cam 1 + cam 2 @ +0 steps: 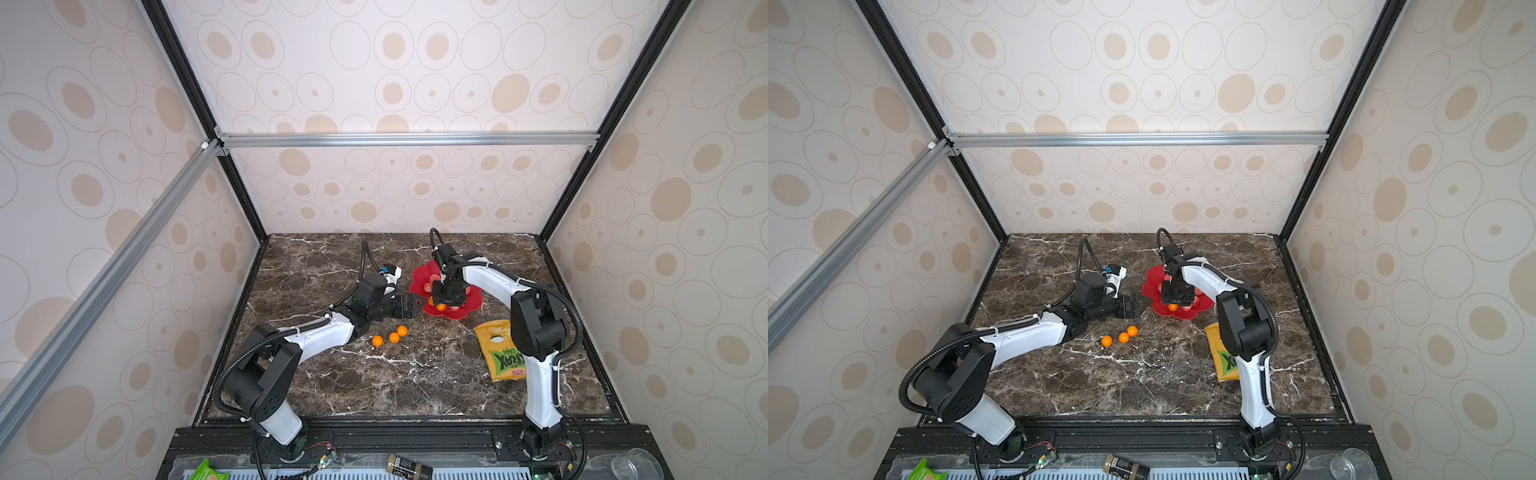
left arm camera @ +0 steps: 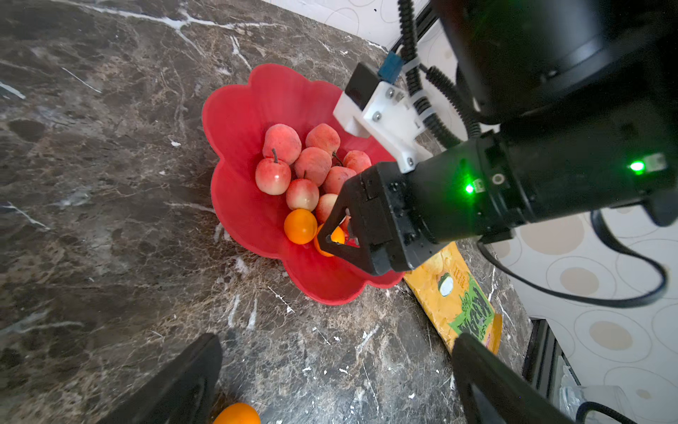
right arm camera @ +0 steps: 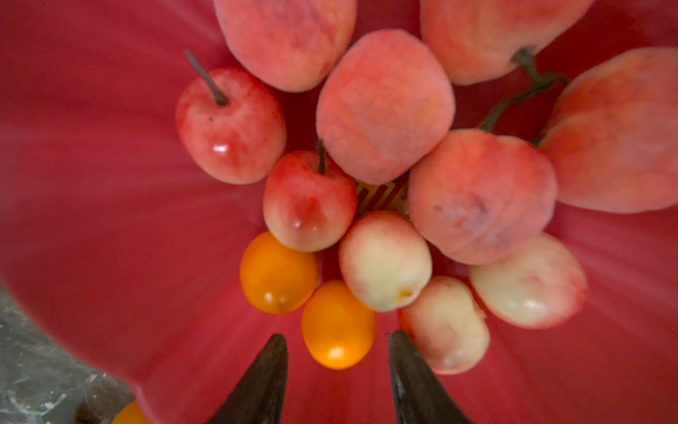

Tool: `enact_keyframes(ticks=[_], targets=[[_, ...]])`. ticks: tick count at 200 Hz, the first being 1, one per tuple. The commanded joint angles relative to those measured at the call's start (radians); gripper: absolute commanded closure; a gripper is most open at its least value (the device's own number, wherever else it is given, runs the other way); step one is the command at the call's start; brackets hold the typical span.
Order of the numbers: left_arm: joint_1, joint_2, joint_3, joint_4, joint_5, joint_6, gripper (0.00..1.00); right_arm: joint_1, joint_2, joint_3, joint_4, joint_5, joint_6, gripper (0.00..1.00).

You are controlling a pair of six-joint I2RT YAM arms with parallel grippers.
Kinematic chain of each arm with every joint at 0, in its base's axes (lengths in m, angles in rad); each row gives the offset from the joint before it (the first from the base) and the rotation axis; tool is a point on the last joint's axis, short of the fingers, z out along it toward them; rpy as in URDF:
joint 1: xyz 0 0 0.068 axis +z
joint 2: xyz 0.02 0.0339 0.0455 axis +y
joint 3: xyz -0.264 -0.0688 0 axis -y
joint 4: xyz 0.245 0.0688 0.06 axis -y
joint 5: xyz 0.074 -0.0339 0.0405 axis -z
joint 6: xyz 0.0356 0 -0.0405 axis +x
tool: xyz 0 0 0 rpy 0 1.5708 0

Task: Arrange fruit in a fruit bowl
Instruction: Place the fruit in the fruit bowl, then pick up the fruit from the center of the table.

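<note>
On the dark marble worktop [image 1: 324, 382], a glossy red scallop-rimmed plastic bowl [image 1: 419, 276] holds pink-red peach-like fruits [image 2: 281, 144] and two orange fruits [image 2: 300, 226]. The right gripper [image 3: 337, 381] hangs inside, jaws spread astride one orange, not touching. The left gripper [image 2: 335, 339], jaws wide, hovers beside the rim. Three loose orange fruits [image 1: 394, 337] lie on open marble, a yellow-green snack bag [image 1: 498, 353] near the bowl.

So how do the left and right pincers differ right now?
The left pincer is spread wide; the right pincer is only partly open. The left one hangs over the table beside the bowl; the right one is down inside the bowl. The left has nothing between its jaws; the right straddles an orange lying in the bowl, with gaps on both sides. Shared: both are open and neither grips anything.
</note>
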Motion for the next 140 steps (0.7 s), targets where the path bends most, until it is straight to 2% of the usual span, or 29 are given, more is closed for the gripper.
enact_keyframes(ticks=[1,75,140], targets=[[-0.009,-0.053,0.019,-0.041,-0.021,0.026,0.01,-0.006,-0.09,-0.029,-0.034,0.025,-0.004,0.51],[-0.008,-0.174,-0.037,-0.074,-0.055,0.027,0.01,0.024,-0.225,-0.114,-0.016,-0.004,0.008,0.5],[-0.009,-0.297,-0.113,-0.132,-0.086,0.023,0.01,0.136,-0.246,-0.121,-0.002,-0.029,0.022,0.51]])
